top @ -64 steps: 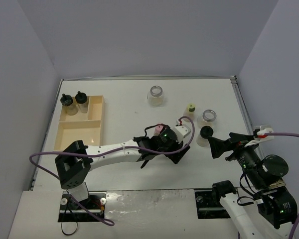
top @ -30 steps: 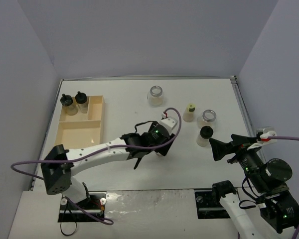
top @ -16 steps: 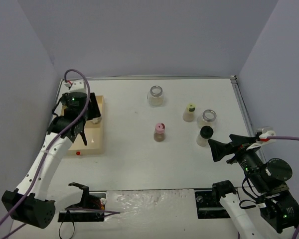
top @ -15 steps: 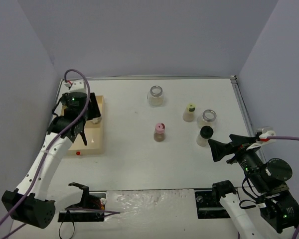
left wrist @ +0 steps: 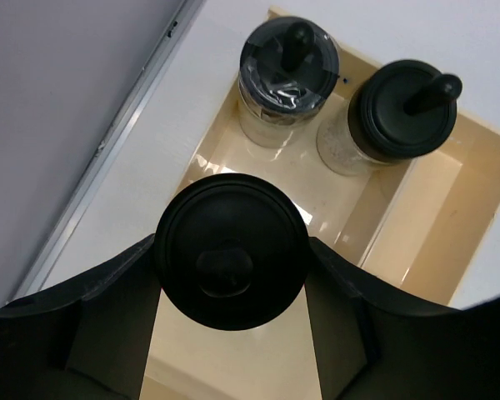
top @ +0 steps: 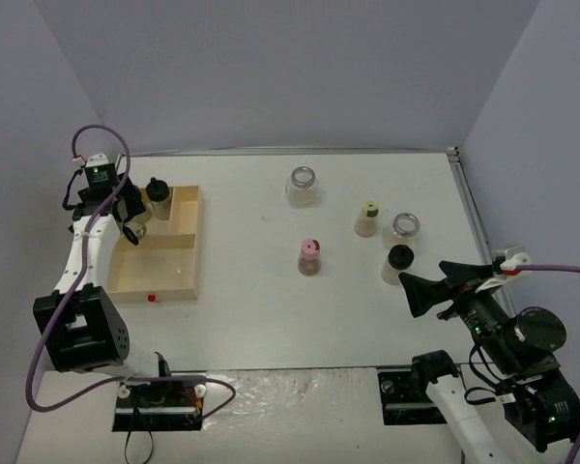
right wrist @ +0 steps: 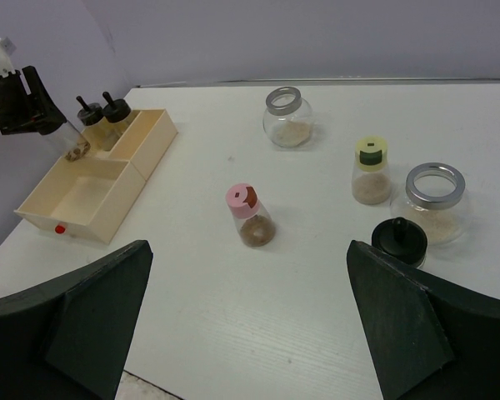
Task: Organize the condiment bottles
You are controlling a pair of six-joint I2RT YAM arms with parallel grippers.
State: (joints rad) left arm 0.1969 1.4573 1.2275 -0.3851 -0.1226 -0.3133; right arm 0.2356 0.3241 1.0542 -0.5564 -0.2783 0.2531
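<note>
Pinches one black-capped jar (right wrist: 70, 140) between the fingers of the left gripper (left wrist: 232, 250), cap towards the wrist. Holds it over the near end of a compartment in the pale wooden tray (top: 164, 266); cannot tell whether the base touches the floor. Faces two more black-capped jars just beyond the fingertips, upright in that compartment: an ahead-left jar (left wrist: 287, 71) and an ahead-right jar (left wrist: 404, 112), close beside each other.

Spreads the right gripper (top: 411, 292) wide above the table (top: 271, 319), apart from every jar. Faces the pink-capped jar (top: 310, 257) straight ahead of that open hand. Has the fourth black-capped jar (top: 398, 261) nearest, ahead to its right; just past that a silver-lidded jar (top: 403, 230), then the yellow-green-capped jar (top: 368, 217); farthest ahead, the other silver-lidded jar (top: 303, 186).
</note>
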